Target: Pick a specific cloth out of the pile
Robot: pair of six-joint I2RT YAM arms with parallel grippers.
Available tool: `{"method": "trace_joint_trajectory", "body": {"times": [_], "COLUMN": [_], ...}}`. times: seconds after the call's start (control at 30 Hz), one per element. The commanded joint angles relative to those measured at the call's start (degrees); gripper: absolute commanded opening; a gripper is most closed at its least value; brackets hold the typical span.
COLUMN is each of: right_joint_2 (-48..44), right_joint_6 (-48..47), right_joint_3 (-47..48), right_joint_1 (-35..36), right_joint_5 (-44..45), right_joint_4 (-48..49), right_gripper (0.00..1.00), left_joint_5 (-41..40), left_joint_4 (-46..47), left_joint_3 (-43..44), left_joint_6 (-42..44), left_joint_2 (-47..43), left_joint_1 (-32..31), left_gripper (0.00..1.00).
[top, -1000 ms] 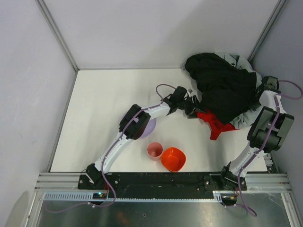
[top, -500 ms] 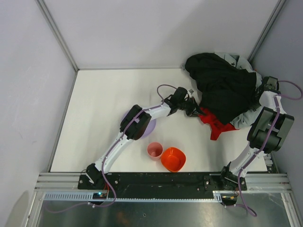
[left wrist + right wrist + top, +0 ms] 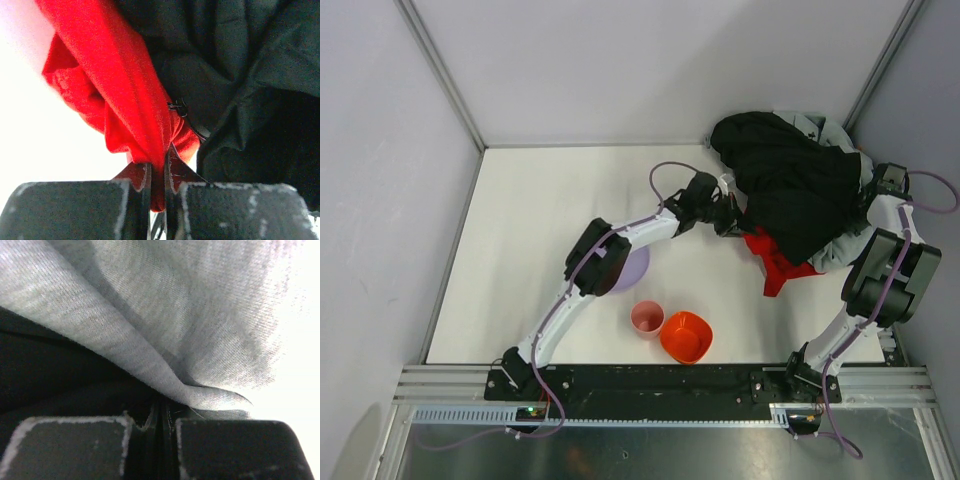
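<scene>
White table [image 3: 540, 230], right of centre from above: the left claw [image 3: 158, 167], open a second ago, now grips the cloth [image 3: 125, 90] at the lower-left edge of the pile [image 3: 790, 190], so pulling can start. The right claw [image 3: 161, 412] is clenched, perhaps pinching the pile's right edge.

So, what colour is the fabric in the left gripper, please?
The cloth is plain bright red; left wrist view shows it best.

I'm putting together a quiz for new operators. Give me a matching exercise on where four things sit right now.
1. the cloth
2. pink cup
3. orange bowl
4. purple plate

A. partly hidden under the left arm
B. pinched in the left gripper
C. just right of the cup
D. between plate and bowl

Pairs: 1-B, 2-D, 3-C, 4-A
</scene>
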Motion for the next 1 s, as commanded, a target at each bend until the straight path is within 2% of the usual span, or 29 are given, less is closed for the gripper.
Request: {"method": "trace_joint_trajectory", "body": {"times": [0.0,0.47,0.97], "right_joint_2": [1.7,-4.3,-7.3], "right_joint_6": [0.0,0.6,0.2], "right_joint_3": [-3.4,-3.4,-3.7], "right_joint_1": [1.7,1.5,0.4], "right_joint_5": [-4.1,-4.7,-4.1], "right_joint_4": [-6.4,-7.8,-9.4], "right_gripper": [0.00,0.00,0.00], "left_joint_5": [3.6,4.4,3.4], "left_joint_4": [2.6,-2.5,-5.8], "left_joint_3": [3.1,11.6,12.8], "left_joint_6": [4.2,10.5,14.2], "left_joint_2": [-10.2,-22.2,-34.0], "left_joint_1": [-0.6,-0.5,0.3], "left_gripper": [0.01,0.01,0.01]}}
